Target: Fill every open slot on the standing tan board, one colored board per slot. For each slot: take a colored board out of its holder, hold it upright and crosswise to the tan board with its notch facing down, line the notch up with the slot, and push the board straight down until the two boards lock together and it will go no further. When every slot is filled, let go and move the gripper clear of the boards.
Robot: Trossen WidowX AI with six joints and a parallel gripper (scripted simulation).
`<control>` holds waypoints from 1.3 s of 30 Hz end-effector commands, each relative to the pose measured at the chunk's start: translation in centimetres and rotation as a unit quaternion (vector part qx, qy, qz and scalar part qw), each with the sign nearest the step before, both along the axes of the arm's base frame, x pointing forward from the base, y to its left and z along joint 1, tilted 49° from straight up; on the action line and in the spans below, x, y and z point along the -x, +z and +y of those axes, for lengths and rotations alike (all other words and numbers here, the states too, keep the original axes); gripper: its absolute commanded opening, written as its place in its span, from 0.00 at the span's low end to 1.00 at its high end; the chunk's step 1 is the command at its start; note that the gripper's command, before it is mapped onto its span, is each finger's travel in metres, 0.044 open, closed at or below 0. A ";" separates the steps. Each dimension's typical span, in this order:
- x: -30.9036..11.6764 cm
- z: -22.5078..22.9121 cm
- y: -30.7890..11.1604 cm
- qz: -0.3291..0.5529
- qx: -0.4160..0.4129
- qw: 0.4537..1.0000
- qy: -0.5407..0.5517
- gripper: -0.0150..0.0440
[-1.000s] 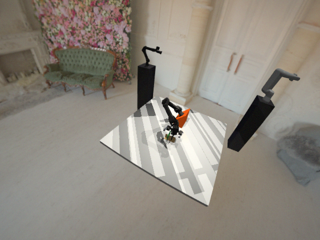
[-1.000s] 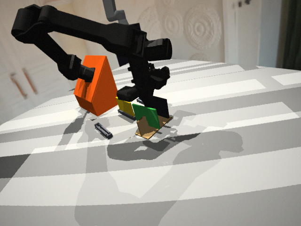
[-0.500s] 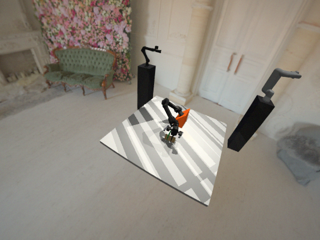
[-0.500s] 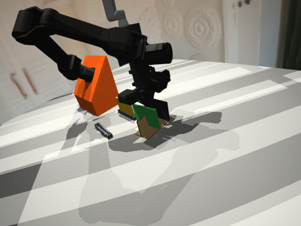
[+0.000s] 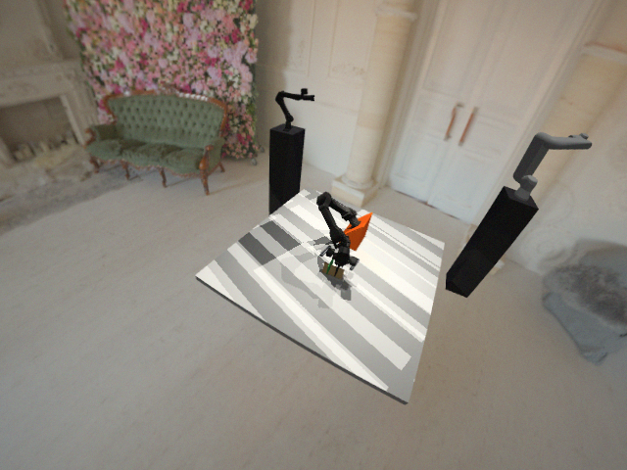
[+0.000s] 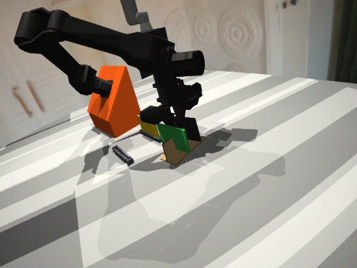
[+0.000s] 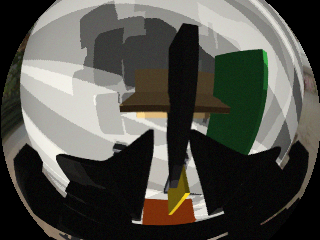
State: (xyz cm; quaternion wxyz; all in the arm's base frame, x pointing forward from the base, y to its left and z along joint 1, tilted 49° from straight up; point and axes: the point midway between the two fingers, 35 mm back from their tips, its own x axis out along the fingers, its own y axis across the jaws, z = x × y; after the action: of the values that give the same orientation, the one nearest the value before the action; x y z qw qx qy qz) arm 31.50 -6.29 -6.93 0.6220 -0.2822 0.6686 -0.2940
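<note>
Exterior view: two crosswise boards [image 5: 330, 265] [image 6: 177, 137] [image 7: 237, 100] on slotted board [image 5: 332, 274] [image 6: 175, 152] [image 7: 150, 102]; one holder [image 6: 122, 154] left; third board [image 6: 149, 127] [image 7: 179, 195] in another holder [image 6: 149, 135] behind.

It looks like a grand old house's sitting room: a green buttoned sofa [image 5: 165, 123] with carved wooden legs, a wall of pink flowers [image 5: 171, 45], a stone fireplace [image 5: 42, 114], pale columns [image 5: 379, 91] and tall panelled doors [image 5: 460, 101].
</note>
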 end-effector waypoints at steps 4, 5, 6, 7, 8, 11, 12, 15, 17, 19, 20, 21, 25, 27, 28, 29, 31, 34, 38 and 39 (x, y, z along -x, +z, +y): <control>-0.1 0.2 0.2 0.000 0.000 1.000 -0.001 0.54; -0.2 1.0 0.8 -0.001 -0.001 1.000 0.000 0.54; -0.4 2.1 1.7 -0.001 -0.002 1.000 0.001 0.54; -0.5 3.6 3.0 -0.001 -0.002 1.000 0.001 0.54; -0.5 4.8 4.1 0.000 -0.001 1.000 0.002 0.54; -0.5 5.7 5.0 0.000 0.000 1.000 0.002 0.54; -0.5 5.7 5.0 0.000 0.000 1.000 0.002 0.54; -0.9 5.8 4.8 -0.001 0.000 1.000 0.002 0.54; -0.9 5.8 4.8 -0.001 0.000 1.000 0.002 0.54; -0.9 5.8 4.8 -0.001 0.000 1.000 0.002 0.54; -0.9 5.8 4.8 -0.001 0.000 1.000 0.002 0.54; -0.9 5.8 4.8 -0.001 0.000 1.000 0.002 0.54; -0.9 5.8 4.9 -0.001 0.000 1.000 0.002 0.54; -0.9 5.8 4.9 -0.001 0.000 1.000 0.002 0.54; -0.9 5.8 4.9 -0.001 0.000 1.000 0.002 0.54; -0.9 5.8 4.9 -0.001 0.000 1.000 0.002 0.54; -0.9 5.8 4.9 -0.001 0.000 1.000 0.002 0.54; -0.9 5.8 4.9 -0.001 0.000 1.000 0.002 0.54; -0.9 5.8 4.9 -0.001 0.000 1.000 0.002 0.54; -0.9 5.8 4.9 -0.001 0.000 1.000 0.002 0.54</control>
State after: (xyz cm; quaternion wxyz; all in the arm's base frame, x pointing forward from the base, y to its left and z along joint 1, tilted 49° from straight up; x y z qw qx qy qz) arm 32.45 -0.53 -2.02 0.6234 -0.2848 0.6667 -0.2928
